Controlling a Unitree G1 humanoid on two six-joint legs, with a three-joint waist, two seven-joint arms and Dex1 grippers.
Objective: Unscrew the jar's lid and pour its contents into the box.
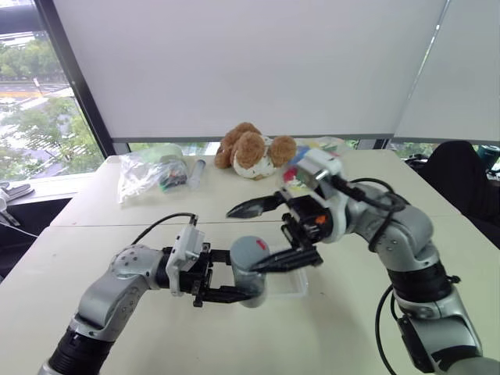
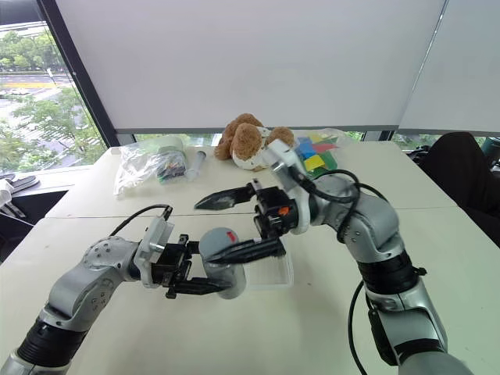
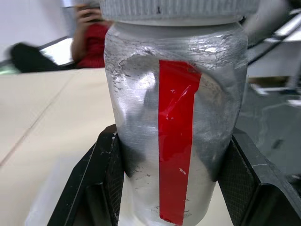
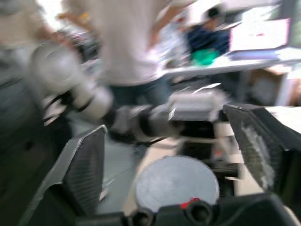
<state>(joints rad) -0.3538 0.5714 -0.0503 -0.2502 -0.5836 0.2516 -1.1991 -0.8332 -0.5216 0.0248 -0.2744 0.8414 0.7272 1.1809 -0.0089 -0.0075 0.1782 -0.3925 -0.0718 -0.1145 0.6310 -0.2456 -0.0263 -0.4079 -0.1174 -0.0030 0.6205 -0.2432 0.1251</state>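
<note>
We see a wide pale table [image 1: 351, 328] in front of white window blinds. At its far edge sits a brown and white stuffed dog [image 1: 254, 150], and to the left of it lies a clear plastic bag [image 1: 148, 173] holding small items too jumbled to name. Behind the right arm, a second clear bag [image 2: 316, 152] holds flat coloured pieces in blue, yellow, green and red.

Near the middle of the table lies the box [image 2: 277, 275], a shallow clear plastic tray with rounded corners. We cannot tell whether anything is in it.

The left gripper [image 1: 226, 280] reaches in from the left, pointing right, and its two black fingers are clenched on the jar [image 1: 250, 269], one finger on each side of its body. The jar is held well above the table, at the box's left end. It is a small silver-grey metal cylinder, scuffed and slightly dented, with a strip of red tape [image 3: 176, 141] running down its side. The lid [image 3: 178, 9], a silver-grey ribbed cap as wide as the jar's top, is still on it, so we cannot see inside the jar.

The right gripper [image 1: 273, 230] comes in from the right, pointing left, with its fingers spread wide apart and grasping nothing. One finger [image 1: 254, 207] stands above the jar, and the other [image 1: 285, 258] lies beside the jar's top.
</note>
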